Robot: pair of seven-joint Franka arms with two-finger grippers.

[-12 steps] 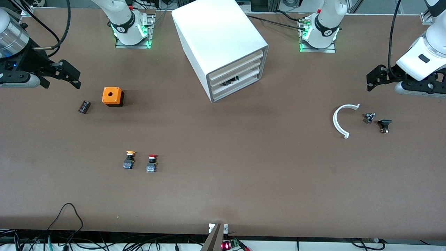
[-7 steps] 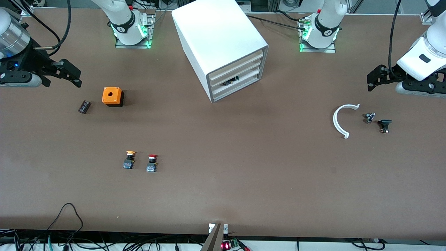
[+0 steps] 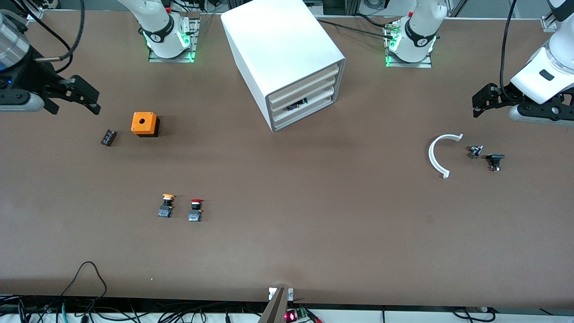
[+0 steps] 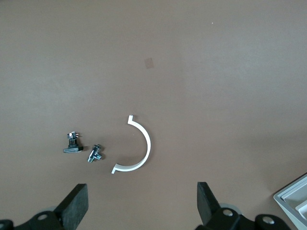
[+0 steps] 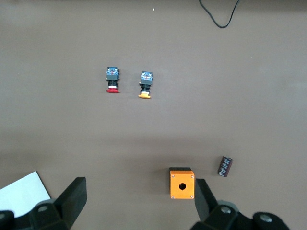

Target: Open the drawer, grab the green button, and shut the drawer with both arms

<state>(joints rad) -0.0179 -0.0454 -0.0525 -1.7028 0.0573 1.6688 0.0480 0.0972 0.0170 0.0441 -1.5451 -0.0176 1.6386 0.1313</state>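
- Front view: right gripper (image 3: 92, 99) shifted slightly toward the right arm's end of the table and its base edge since 0.8 s ago; fingers apart, nothing held. Hangs over bare table near the orange box (image 3: 145, 124) and the capacitor (image 3: 108, 137).
- Left gripper (image 3: 477, 104) unmoved, waiting over the left arm's end; fingers wide, empty.
- Cabinet (image 3: 282, 58) at mid-table near the base edge. Drawer (image 3: 306, 111) shut. Green button not seen; presumably inside.
- Reading: barely a start; no approach to the drawer yet, right gripper drifting away from it.
- Orange button (image 3: 167, 205) and red button (image 3: 195, 210) toward the camera edge: decoys, well apart from the cabinet.
- White arc (image 3: 437, 154) and two small parts (image 3: 485, 157) below the left gripper. Nothing blocks the drawer front.
- Left wrist view: arc (image 4: 139, 148), small parts (image 4: 82, 149), cabinet corner (image 4: 292, 199) at frame edge; fingers (image 4: 76, 203) spread wide.
- Right wrist view: box (image 5: 182, 182), capacitor (image 5: 225, 166), both decoys; fingers (image 5: 74, 196) wide, empty.
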